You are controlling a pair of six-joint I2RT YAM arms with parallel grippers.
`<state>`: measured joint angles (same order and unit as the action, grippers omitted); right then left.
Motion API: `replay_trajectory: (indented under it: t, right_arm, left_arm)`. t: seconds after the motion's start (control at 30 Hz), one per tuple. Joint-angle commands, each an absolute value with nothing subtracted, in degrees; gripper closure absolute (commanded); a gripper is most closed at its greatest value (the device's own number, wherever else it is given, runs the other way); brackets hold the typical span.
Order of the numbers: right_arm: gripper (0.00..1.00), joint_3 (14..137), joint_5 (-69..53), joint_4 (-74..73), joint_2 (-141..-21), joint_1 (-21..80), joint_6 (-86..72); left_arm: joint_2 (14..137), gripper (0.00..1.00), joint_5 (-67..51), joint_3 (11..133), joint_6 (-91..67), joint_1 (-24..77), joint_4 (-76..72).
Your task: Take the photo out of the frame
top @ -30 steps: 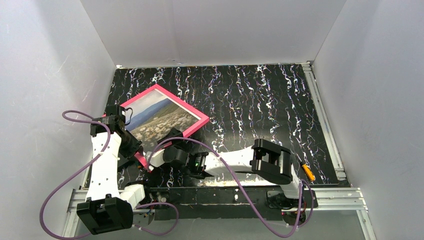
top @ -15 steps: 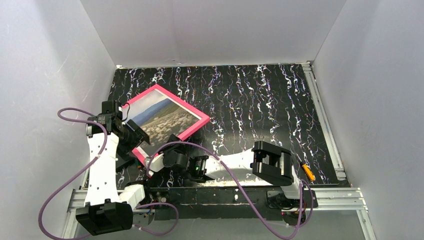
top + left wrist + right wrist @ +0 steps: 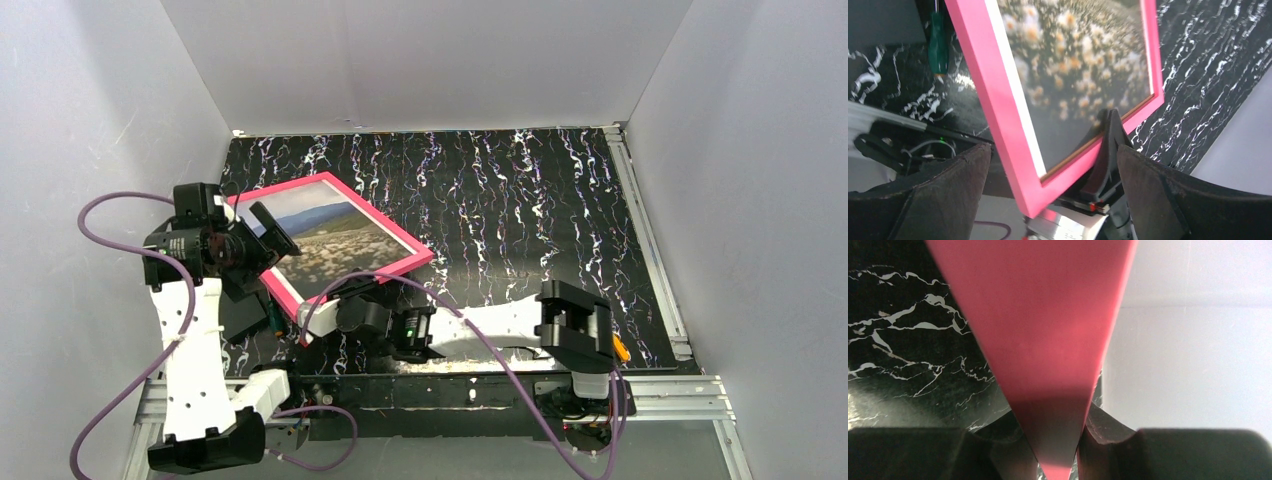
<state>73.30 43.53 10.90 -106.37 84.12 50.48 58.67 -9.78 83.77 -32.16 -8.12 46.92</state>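
The right gripper pinched the near right side of the frame, holding it tilted over the table's left side. The left gripper gaped wide, holding nothing. The photo sat inside, face-up. The frame probably needed turning over next to reach its back.

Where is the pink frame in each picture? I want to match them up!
Top view: the pink frame is left of the middle, turned at a slant.
Left wrist view: the pink frame fills the upper middle, with one corner pointing down.
Right wrist view: the pink frame is a big wedge in the middle, narrowing toward the bottom.
Shared landmark: the black table with white streaks shows in all three.
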Motion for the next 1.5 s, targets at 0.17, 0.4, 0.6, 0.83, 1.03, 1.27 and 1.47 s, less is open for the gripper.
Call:
replay_trajectory:
  t: [0.17, 0.4, 0.6, 0.83, 1.03, 1.27, 1.47]
  right_arm:
    - [0.99, 73.8, 32.7, -6.9, -93.0, 80.1, 13.1]
    - [0.99, 62.3, 22.9, -6.2, -80.9, 72.8, -4.1]
    - [0.99, 50.3, 12.9, 0.3, -72.2, 64.3, -15.7]
    - [0.99, 41.8, 1.0, 8.9, -68.4, 54.8, -27.9]
    - [0.99, 34.2, -13.4, 21.9, -70.6, 46.6, -40.6]
    - [0.99, 29.0, -26.3, 40.9, -80.6, 39.0, -57.3]
    - [0.99, 29.8, -28.0, 51.2, -89.7, 37.9, -68.5]
  left_arm:
    - [62.9, 0.02, -6.2, 101.9, -24.0, -5.0, 56.6]
    - [64.8, 0.02, 1.9, 109.4, -19.1, -2.2, 58.0]
    - [63.1, 0.02, -0.8, 104.4, -20.3, -2.0, 54.4]
    - [61.0, 0.02, -5.6, 95.5, -22.5, -2.0, 50.1]
    - [59.4, 0.02, -12.5, 86.2, -26.9, -2.0, 46.9]
    - [60.0, 0.02, -14.0, 84.6, -27.1, -2.0, 45.9]
    - [60.3, 0.02, -15.5, 83.1, -27.8, -2.0, 45.0]
